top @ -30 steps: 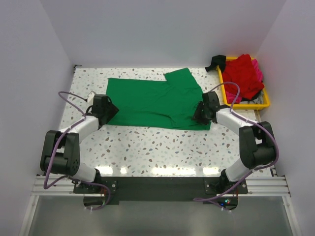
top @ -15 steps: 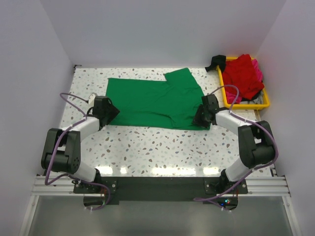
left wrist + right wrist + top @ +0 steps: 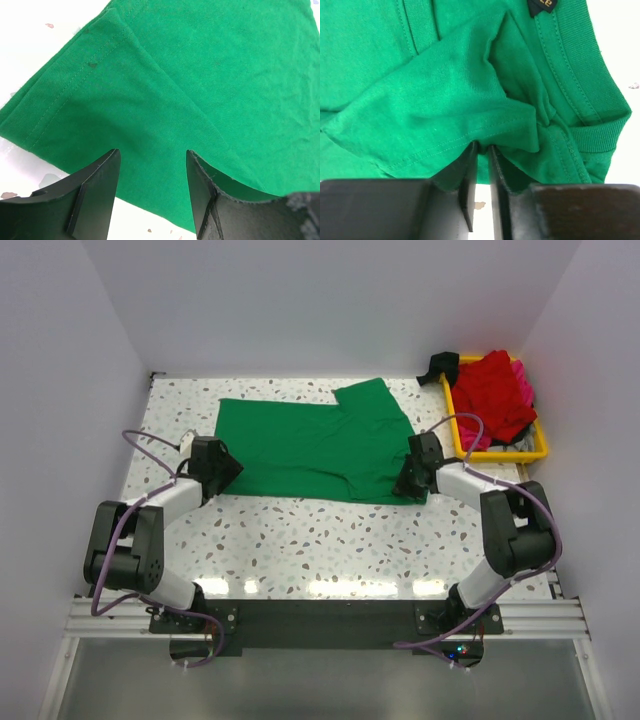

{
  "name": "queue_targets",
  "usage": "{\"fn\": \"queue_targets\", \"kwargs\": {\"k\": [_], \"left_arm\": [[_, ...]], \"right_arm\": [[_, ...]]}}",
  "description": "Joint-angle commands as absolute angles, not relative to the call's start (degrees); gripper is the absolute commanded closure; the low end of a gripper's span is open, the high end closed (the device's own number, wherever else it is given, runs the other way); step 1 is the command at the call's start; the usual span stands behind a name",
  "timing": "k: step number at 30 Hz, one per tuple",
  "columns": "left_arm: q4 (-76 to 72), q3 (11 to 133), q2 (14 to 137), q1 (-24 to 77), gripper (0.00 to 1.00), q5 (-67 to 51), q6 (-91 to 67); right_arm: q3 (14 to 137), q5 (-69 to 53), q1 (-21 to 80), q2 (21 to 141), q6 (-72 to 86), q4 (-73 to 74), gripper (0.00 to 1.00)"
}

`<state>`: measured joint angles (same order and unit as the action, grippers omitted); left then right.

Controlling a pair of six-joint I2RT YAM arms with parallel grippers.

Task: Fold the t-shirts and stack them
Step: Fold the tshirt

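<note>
Right gripper (image 3: 481, 148): fingers drawn almost together, only a thin slit between them. A stitched hem of the green t-shirt (image 3: 445, 100) tucks into the tips, so I read this as a pinch on a folded-over flap. The ribbed collar and a dark label sit at about 2 o'clock from the tips.

Left gripper (image 3: 152, 154): fingers well apart, nothing between them. They straddle the near edge of the cloth, with a hemmed corner at 10 o'clock.

Where it lies: the shirt is spread mostly flat on the speckled table (image 3: 330, 535), centre and toward 12 o'clock. One flap is turned up at its 1 o'clock corner. The left gripper is at the shirt's 8 o'clock corner, the right at its 4 o'clock edge.

The red t-shirt (image 3: 492, 390) and pink t-shirt (image 3: 522, 385) are heaped in the yellow tray (image 3: 495, 453), at 2 o'clock on the table.

Handling, as I judge it:
- Light, limp knit with no stiffness. It will sag and drape from any single hold.
- It will likely drag on the table rather than slide cleanly.
- Layers bunch easily near the collar.
- Best holds are the doubled hems and corners, where the stitching gives the fingers some bulk.
- Lift two corners together, or the fold will skew.
- There is a risk of pinching only the top layer.
</note>
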<state>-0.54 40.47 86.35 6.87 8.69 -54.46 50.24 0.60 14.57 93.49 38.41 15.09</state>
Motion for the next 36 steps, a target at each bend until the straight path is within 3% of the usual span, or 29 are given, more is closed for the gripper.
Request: {"fn": "queue_targets", "kwargs": {"k": [1,6,12,36], "left_arm": [[-2.7,40.3,86.2,6.8,0.41,8.5,-54.2],[-2.7,40.3,86.2,6.7,0.41,8.4,-54.2],[-2.7,40.3,86.5,6.7,0.41,8.4,-54.2],[-3.2,40.5,87.0,6.7,0.41,7.2,-53.9]], "right_arm": [[53.1,1.8,14.8,93.2,38.7,13.9,0.84],[54.6,2.4,14.7,92.8,38.5,14.8,0.95],[58.3,2.0,14.7,94.9,38.6,15.6,0.99],[82.3,3.3,14.6,112.8,39.2,20.8,0.98]]}}
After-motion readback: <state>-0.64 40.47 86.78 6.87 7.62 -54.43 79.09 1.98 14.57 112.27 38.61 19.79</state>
